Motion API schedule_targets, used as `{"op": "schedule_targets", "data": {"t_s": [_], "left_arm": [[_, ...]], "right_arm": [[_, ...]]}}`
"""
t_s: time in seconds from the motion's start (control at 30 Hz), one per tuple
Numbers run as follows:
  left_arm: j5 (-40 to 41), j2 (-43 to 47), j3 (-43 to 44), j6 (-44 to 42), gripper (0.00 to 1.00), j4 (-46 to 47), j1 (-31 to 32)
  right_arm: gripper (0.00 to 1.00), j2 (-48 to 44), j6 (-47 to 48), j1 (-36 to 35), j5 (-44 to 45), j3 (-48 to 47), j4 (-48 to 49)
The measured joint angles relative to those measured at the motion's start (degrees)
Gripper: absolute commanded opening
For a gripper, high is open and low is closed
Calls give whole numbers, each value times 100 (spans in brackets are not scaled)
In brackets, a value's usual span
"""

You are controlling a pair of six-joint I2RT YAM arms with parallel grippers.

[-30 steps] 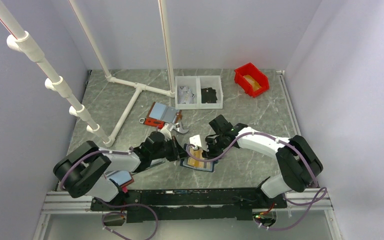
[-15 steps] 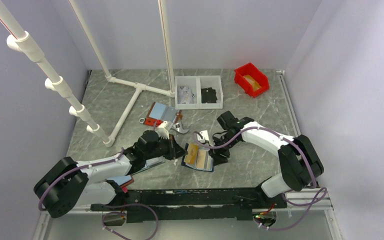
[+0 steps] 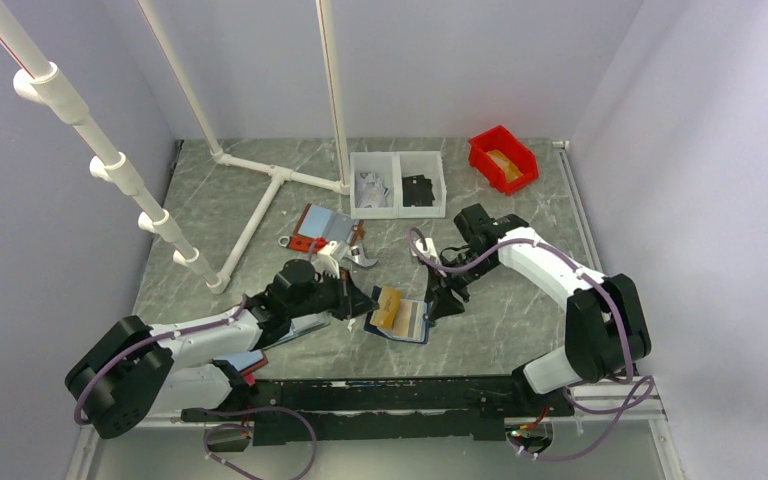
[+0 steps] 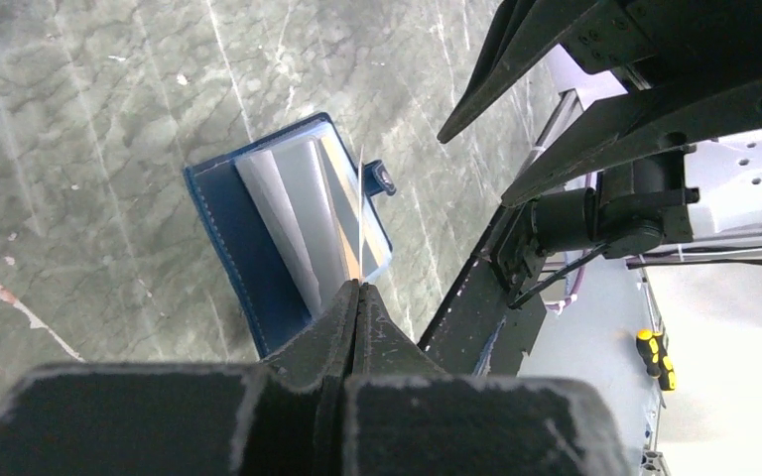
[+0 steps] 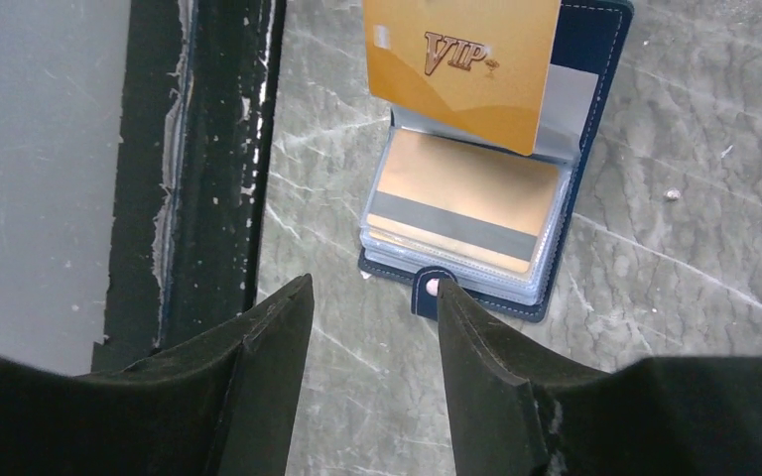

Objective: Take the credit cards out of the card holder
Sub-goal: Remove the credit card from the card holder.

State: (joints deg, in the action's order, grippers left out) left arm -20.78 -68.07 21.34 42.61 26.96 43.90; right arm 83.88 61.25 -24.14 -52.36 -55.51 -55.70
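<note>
Right now the tabletop (image 3: 520, 300) is offering open marble toward its right edge, while the black rail (image 3: 380, 385) is running close along its near edge. The left hand (image 3: 360, 300) is clamping fully down on one edge of the gold card (image 5: 461, 59) and holding it tilted above the card holder (image 3: 415, 322), which is lying open near the middle of the near edge. The right hand (image 5: 373, 297) is hanging half-spread over the holder, gripping and pressing nothing.

Whether the card's lower edge is clearing its sleeve cannot be told. If it is catching, the unpinned holder is likely to be dragged or lifted. So thin a pinch could also slip, dropping the card toward the rail.

A second gold card (image 5: 461, 203) is sitting in the top sleeve, just behind the strap tab (image 5: 425, 296).
</note>
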Motion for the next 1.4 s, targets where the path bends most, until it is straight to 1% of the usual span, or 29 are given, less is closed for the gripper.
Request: {"op": "schedule_targets", "data": {"t_s": [0.2,0.43,0.6,0.8,1.0,1.07,1.17,1.23,1.27,1.3,1.37,1.4], "left_arm": [[-188,0,116,-20,0,17,0],[-367,-9,269,-52,0,28,2],[-474,-212,424,-63,0,131,59],[-535,-627,684,-146,0,214,271],[-553,-881,885,-173,0,236,400],[-557,-898,890,-175,0,236,411],[-584,-907,890,-197,0,232,424],[-605,-907,890,-214,0,227,437],[-619,-907,890,-229,0,225,439],[-632,-907,890,-245,0,223,450],[-632,-907,890,-278,0,201,466],[-632,-907,890,-284,5,181,466]], "right_arm": [[53,-11,140,286,-376,-114,-275],[56,-63,31,527,-575,-109,-240],[58,-76,-219,531,-734,-98,-52],[58,-72,-544,431,-883,-98,208],[54,-15,-769,205,-927,-96,378],[50,39,-826,138,-925,-94,404],[34,133,-879,72,-925,-94,442],[19,186,-885,70,-927,-94,439],[8,214,-876,70,-929,-94,431],[0,240,-855,70,-931,-96,422],[0,293,-831,81,-946,-103,374],[0,315,-822,81,-973,-105,299]]}}
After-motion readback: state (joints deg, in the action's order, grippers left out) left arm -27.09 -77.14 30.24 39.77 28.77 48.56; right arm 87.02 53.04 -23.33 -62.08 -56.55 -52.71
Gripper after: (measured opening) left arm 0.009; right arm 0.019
